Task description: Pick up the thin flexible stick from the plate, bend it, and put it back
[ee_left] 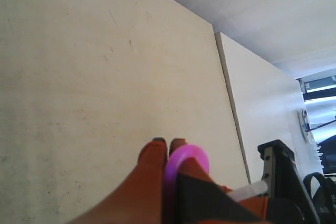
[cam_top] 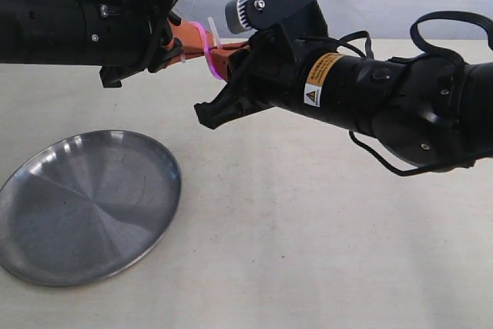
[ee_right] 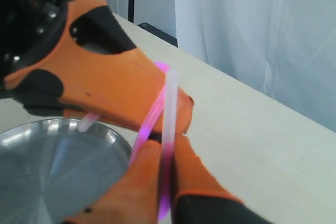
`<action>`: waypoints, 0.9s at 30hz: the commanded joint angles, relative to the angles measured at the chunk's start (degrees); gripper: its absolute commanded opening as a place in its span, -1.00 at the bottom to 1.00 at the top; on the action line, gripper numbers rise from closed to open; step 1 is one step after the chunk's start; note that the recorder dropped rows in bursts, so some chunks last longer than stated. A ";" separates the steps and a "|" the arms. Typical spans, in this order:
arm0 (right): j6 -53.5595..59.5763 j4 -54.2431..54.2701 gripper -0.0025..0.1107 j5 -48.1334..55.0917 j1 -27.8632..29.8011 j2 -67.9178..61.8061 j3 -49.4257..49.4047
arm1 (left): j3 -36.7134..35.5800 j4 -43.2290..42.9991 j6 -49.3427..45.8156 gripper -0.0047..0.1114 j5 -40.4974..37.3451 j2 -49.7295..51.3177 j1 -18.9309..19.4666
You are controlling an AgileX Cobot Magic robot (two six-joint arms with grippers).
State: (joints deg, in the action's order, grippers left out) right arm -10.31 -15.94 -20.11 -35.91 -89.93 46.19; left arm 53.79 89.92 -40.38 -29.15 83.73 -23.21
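Slippage is looking like the main worry from where I am standing: the stick (cam_top: 206,44) is hanging in the air between the two arms, well above the table (cam_top: 308,252) and farther back than the plate (cam_top: 46,260), and it is curling into a tight loop between the fingertips. The left gripper (cam_top: 189,36) is pinching one part of it, orange fingers pressed together, with a pale end poking out beside them. The right gripper (ee_right: 166,148) is pinching another part, its fingers closed on the rod so that pink is showing in the seam between them. Smooth, thin plastic is giving those pads very little to bite on, so if the loop is squeezed harder, I would guess the rod could spring out of one grip and flick onto the table, or kink where the curve is sharpest. The two sets of fingertips are sitting almost against each other, so any closing-in is risking a knock between them. The return is looking awkward too: the plate is lying on the near left, shallow and shiny with only a low rim, and a springy rod dropped from height could bounce or slide off that slick brushed metal. The table is looking matt and pale, while the stick is glowing magenta and fading to whitish at its ends.
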 commanded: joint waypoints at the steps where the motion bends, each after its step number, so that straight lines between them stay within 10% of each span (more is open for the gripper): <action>1: 3.07 -7.31 -0.97 7.56 -2.41 -1.64 -1.85 | 2.38 10.03 2.47 -0.92 0.96 -1.10 0.27; 19: 3.54 -21.70 -0.97 7.96 -2.41 -1.64 -1.85 | 2.38 10.03 5.73 -0.92 1.71 -1.10 0.27; 27: 1.54 -5.83 -0.97 7.96 -2.41 -1.64 -1.85 | 2.38 10.03 4.33 -0.92 1.59 -1.10 0.27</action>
State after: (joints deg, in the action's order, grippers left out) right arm -9.96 -21.32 -17.74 -35.47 -89.58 46.45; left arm 53.36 88.00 -37.08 -29.19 83.85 -23.21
